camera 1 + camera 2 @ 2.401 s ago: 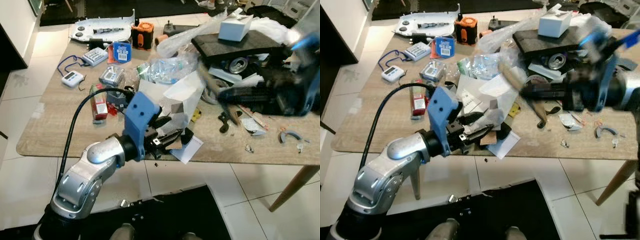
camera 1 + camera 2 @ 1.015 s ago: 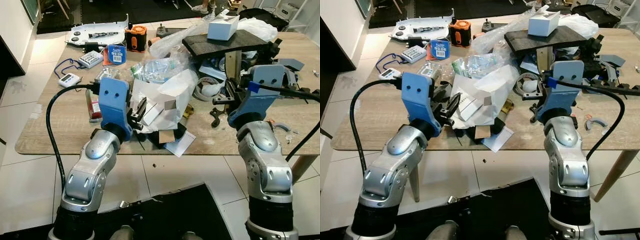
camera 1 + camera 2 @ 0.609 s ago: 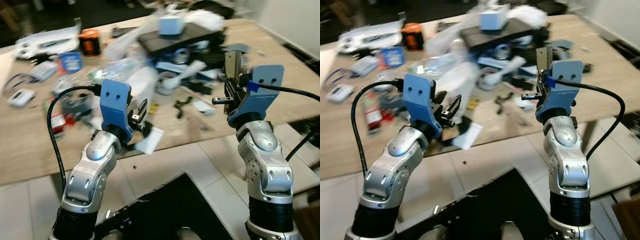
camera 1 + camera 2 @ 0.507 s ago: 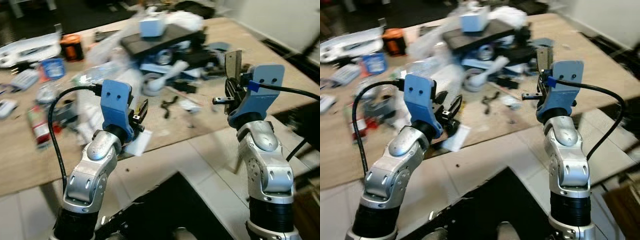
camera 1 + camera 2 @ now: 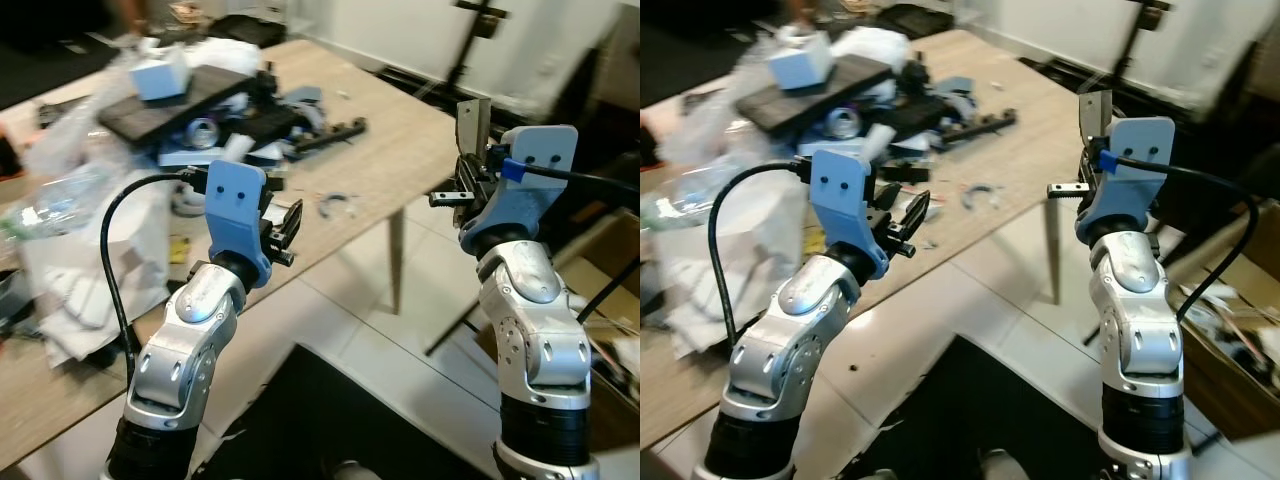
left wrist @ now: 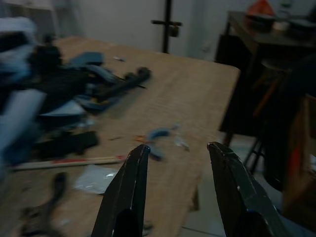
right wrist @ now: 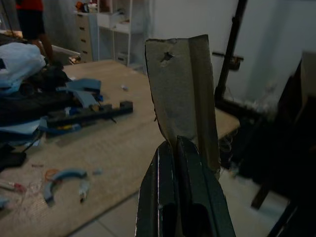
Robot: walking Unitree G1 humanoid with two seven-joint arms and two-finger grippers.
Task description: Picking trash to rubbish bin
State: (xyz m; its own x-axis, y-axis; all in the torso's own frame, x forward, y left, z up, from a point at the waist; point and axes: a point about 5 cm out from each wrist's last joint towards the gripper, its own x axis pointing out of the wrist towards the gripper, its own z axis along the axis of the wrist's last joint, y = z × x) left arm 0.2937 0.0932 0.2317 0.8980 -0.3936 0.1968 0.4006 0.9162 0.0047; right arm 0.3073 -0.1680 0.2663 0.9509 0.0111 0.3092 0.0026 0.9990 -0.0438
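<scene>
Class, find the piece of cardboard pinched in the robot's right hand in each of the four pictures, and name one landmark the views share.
Left eye view: cardboard piece, upper right, upright above the right hand.
Right eye view: upper right.
Left wrist view: no cardboard piece to mark.
Right wrist view: centre, rising from the shut fingers.
Shared landmark: the blue curved part on the wooden table.

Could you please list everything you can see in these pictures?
Table: one, light wood, ahead and to the robot's left.
Clutter pile: one heap, black and blue parts, on the far part of the table.
Small box: one, white, atop the pile.
Plastic bag: one, white, at the table's near left edge.
Curved piece: one, blue, on bare table near the edge.
Cardboard box: one, brown, at right.
Cardboard scrap: one, brown, pinched upright in the right end effector.
Left end effector: fingers apart, empty, over the table edge.
Right end effector: shut on the scrap.
</scene>
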